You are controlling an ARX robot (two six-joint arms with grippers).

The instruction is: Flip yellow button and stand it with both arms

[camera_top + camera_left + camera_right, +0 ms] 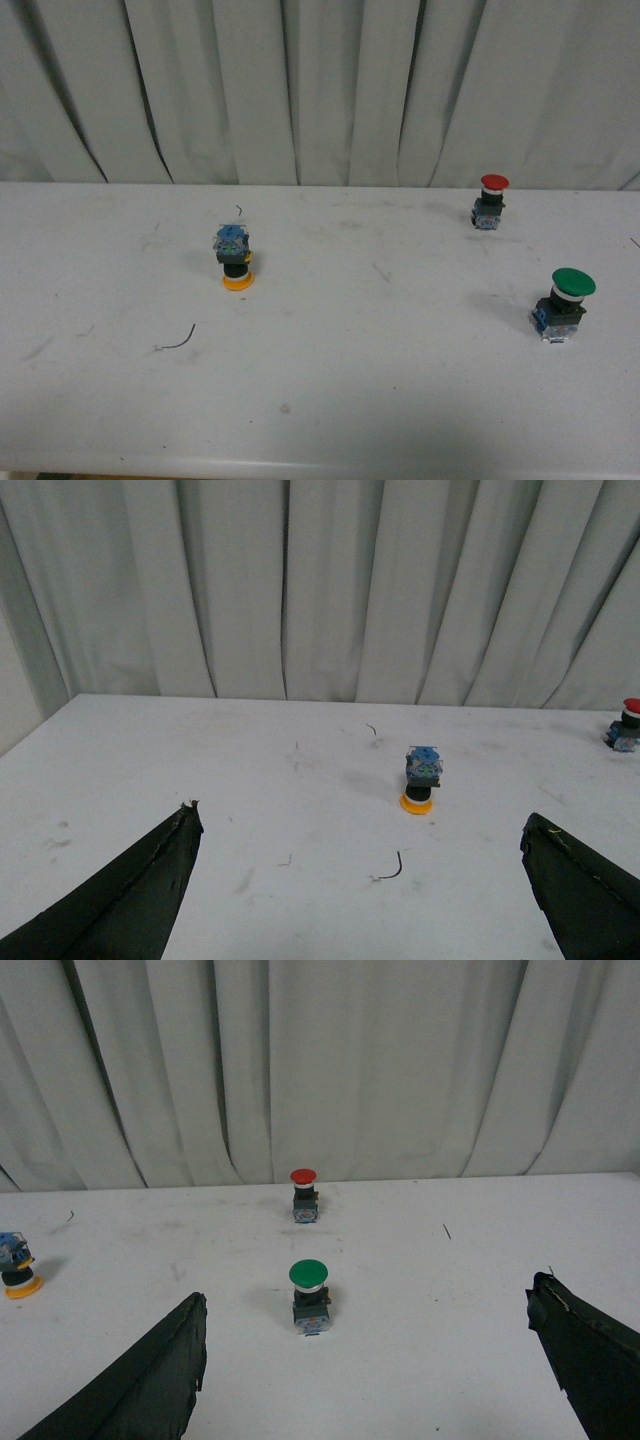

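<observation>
The yellow button [235, 259] stands upside down on the white table [330, 400], left of centre, its yellow cap on the surface and its blue contact block on top. The left wrist view shows the yellow button [421, 778] well ahead of my left gripper [360, 825], which is open and holds nothing. My right gripper [368, 1315] is open too, empty, with the yellow button [17, 1272] far off at that view's edge. Neither arm appears in the front view.
A red-capped button [491, 201] stands upright at the back right, and a larger green-capped button [563, 303] stands nearer at the right; it sits ahead of the right gripper. A short black wire piece [177, 341] lies left of centre. Grey curtains [320, 90] hang behind the table.
</observation>
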